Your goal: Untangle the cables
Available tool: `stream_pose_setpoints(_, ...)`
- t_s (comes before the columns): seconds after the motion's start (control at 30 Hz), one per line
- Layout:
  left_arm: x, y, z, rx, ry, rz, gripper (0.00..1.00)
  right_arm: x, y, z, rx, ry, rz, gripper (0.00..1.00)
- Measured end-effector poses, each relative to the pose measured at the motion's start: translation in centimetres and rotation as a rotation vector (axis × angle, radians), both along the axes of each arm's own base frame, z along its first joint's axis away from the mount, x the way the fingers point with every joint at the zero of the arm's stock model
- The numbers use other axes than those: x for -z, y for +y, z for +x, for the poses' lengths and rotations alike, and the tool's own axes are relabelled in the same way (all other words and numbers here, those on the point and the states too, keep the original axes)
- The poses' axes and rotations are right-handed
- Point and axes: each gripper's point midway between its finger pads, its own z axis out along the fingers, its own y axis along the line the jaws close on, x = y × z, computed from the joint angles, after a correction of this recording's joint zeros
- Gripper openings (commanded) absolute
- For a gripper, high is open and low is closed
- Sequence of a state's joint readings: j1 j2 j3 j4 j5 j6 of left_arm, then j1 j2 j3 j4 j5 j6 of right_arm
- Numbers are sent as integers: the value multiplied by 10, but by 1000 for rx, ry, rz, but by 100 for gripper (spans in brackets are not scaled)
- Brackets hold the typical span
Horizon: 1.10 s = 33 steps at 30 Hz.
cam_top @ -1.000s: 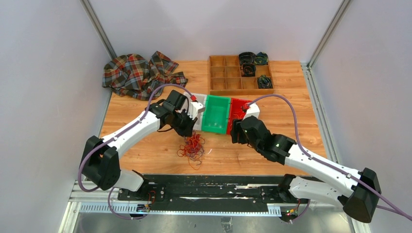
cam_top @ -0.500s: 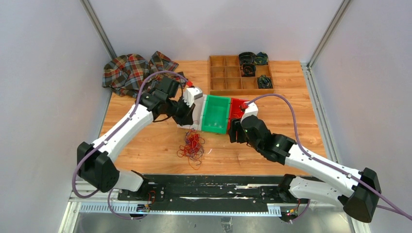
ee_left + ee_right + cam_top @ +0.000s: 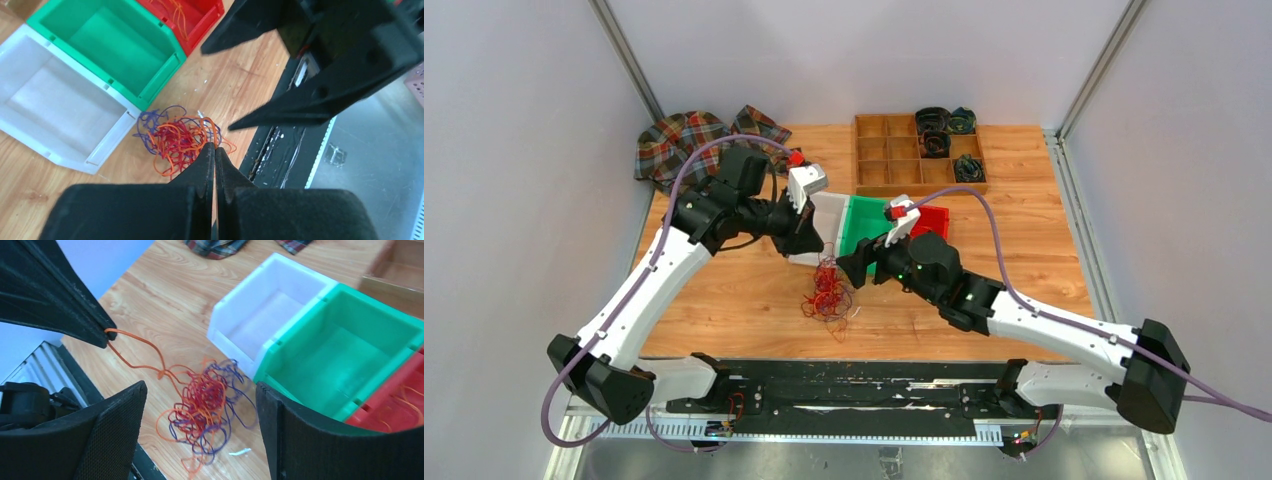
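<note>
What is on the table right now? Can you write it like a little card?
Tangle: red, purple and orange cables on the table, beside the white bin
Left pincer: shut on an orange strand that runs out of the tangle
Right pincer: open, above the tangle
Bins: white, green bin, red bin in a row; red holds orange wire
Far side: plaid cloth, wooden tray

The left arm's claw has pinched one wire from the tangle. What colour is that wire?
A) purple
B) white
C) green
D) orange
D: in the right wrist view, an orange strand runs from the shut tips of the left gripper down into the tangle.
</note>
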<state>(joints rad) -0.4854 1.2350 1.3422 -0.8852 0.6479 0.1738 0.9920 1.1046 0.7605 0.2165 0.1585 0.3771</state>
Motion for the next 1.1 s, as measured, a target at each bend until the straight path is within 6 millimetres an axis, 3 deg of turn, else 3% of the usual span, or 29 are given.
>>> stream_pose_setpoints(0.2,-21,-5,-4,6,0,-52,1,-3,28,2,-47,-18,35,80)
stream_pose_setpoints(0.47,-26,-5,-16,21,33,-75,1,-11,40,14,-22,-39,61,73)
stream_pose_setpoints(0.67,-41,-8,-21,36,33,-111,1,-7,48,24,-3,-45,63,72)
stream_pose_setpoints(0.8,-60,-9,-20,41,-5,-138,1,-3,62,26,-11,-48,68,72)
stream_pose_setpoints(1.1,-145,-8,-24,44,-180,-243,0,14,86,27,-35,-55,79,70)
